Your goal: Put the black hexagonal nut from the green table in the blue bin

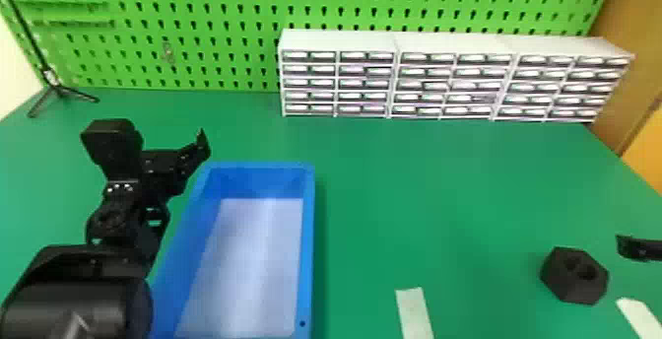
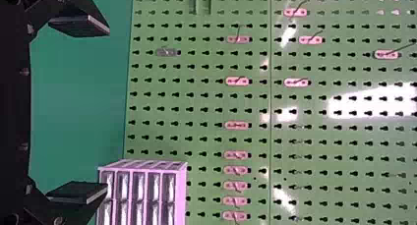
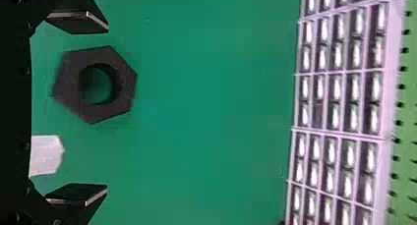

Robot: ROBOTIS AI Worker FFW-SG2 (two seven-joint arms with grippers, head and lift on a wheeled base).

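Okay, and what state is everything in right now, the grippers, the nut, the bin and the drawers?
Black hexagonal nut: flat on the green table, hole up, ungripped.
Blue bin: open-topped, nut not in it.
Left gripper: jaws open.
Right gripper: jaws open.
Drawers: they look shut.

Included, across the rear, a green pegboard (image 1: pixel 127 46) with rows of keyhole slots and small hooks (image 2: pixel 237 81). Showed, in front of it, a white bank of drawers (image 1: pixel 453 45); at far left, a black tripod stand (image 1: pixel 59 89); at right, a brown panel (image 1: pixel 623 62). Featured two pale strips (image 1: pixel 413 308), well apart, at lower right.
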